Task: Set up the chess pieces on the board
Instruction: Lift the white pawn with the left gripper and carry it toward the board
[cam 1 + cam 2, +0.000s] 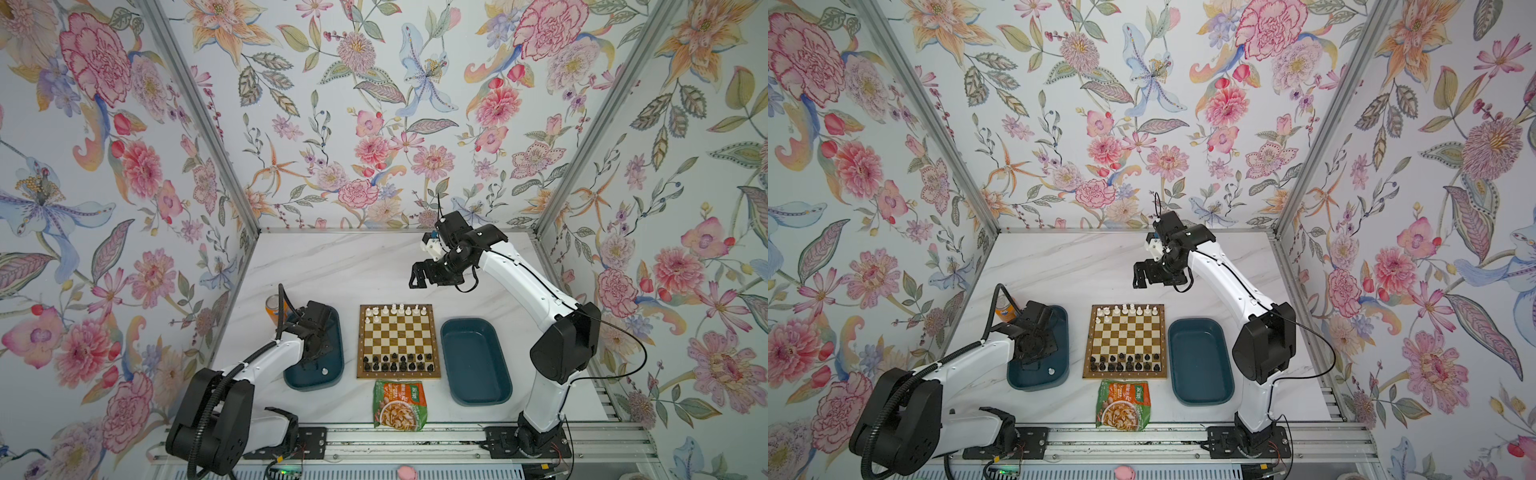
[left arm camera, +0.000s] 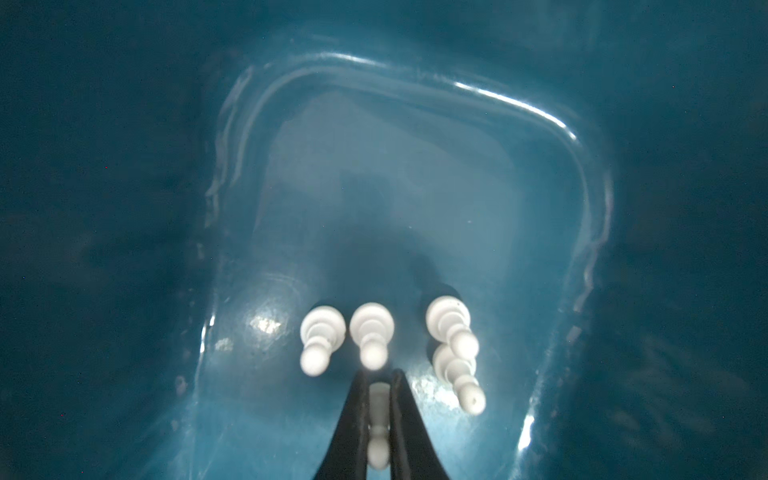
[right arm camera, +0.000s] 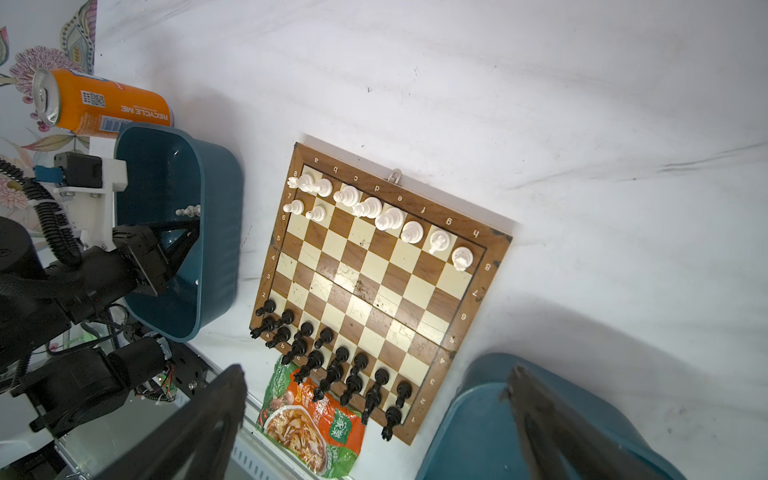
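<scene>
The board (image 1: 399, 337) (image 1: 1126, 337) (image 3: 365, 286) lies mid-table. A row of white chess pieces (image 1: 395, 309) lines its far edge, with two white pawns (image 1: 372, 320) just in front of them. Black pieces (image 1: 399, 364) fill its two near rows. My left gripper (image 2: 379, 376) (image 1: 311, 362) reaches down into the left teal tray (image 1: 316, 384) (image 2: 415, 187) and is shut on a white pawn (image 2: 379, 419). Several more white pawns (image 2: 322, 336) stand on the tray floor beyond the fingertips. Behind the board, my right gripper (image 1: 417, 282) (image 3: 374, 374) hangs open and empty above the table.
A second teal tray (image 1: 473, 361) (image 1: 1200, 361) sits right of the board, with nothing visible in it. An orange can (image 1: 274, 309) (image 3: 108, 108) stands behind the left tray. A green and orange snack packet (image 1: 400, 405) (image 3: 311, 424) lies at the board's near edge.
</scene>
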Controlling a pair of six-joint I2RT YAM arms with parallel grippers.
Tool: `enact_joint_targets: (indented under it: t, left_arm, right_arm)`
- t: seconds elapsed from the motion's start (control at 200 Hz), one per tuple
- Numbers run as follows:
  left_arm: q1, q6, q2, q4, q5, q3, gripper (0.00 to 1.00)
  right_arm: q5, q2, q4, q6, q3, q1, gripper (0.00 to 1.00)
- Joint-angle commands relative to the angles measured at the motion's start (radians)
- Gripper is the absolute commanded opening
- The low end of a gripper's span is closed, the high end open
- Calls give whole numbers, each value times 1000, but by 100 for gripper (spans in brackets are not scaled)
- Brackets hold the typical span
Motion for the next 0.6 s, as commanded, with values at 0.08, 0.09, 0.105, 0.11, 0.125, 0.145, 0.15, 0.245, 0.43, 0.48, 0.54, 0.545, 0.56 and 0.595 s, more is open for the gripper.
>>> enact_joint_targets:
  t: [0.08,0.09,0.105,0.11,0.125,0.145,0.15,0.245,0.43,0.48,0.54,0.545,0.56,0.595]
  left_arm:
    - [9,11,-13,-37,11,-8,8]
    - [10,11,-14,-40,12,-7,8]
    - [9,12,-17,-42,13,-4,8]
    - [9,12,-18,-45,12,-2,8]
    - [9,14,-20,-50,13,0,8]
    - [9,15,-23,-55,13,4,8]
    - [9,15,-25,-57,13,5,8]
    - [9,20,-47,-89,10,24,8]
    - [9,27,-101,-163,-7,73,8]
    - [9,30,-112,-180,-6,89,8]
    - [14,34,-124,-198,-3,110,8]
    - [11,34,-124,-199,-3,111,8]
    - [9,36,-127,-203,-3,118,8]
    - [8,35,-132,-214,-2,133,8]
  right_arm:
    - [7,-24,-18,10,-9,3,99]
    - [7,-23,-17,10,-9,3,99]
    - [7,-24,-18,10,-9,3,99]
    - [7,-23,-17,10,-8,3,99]
    - [7,-22,-16,10,-8,5,99]
    - [7,-23,-17,11,-8,5,99]
    - [7,-24,-16,11,-8,5,99]
    - [2,-21,-15,10,-2,6,99]
    - [-5,-8,-15,5,22,6,99]
    - [-5,-7,-15,5,26,6,99]
    - [-7,-7,-15,2,28,6,99]
    - [-7,-7,-15,3,28,6,99]
    - [-6,-7,-15,3,29,6,99]
    - [-6,-7,-15,1,29,6,99]
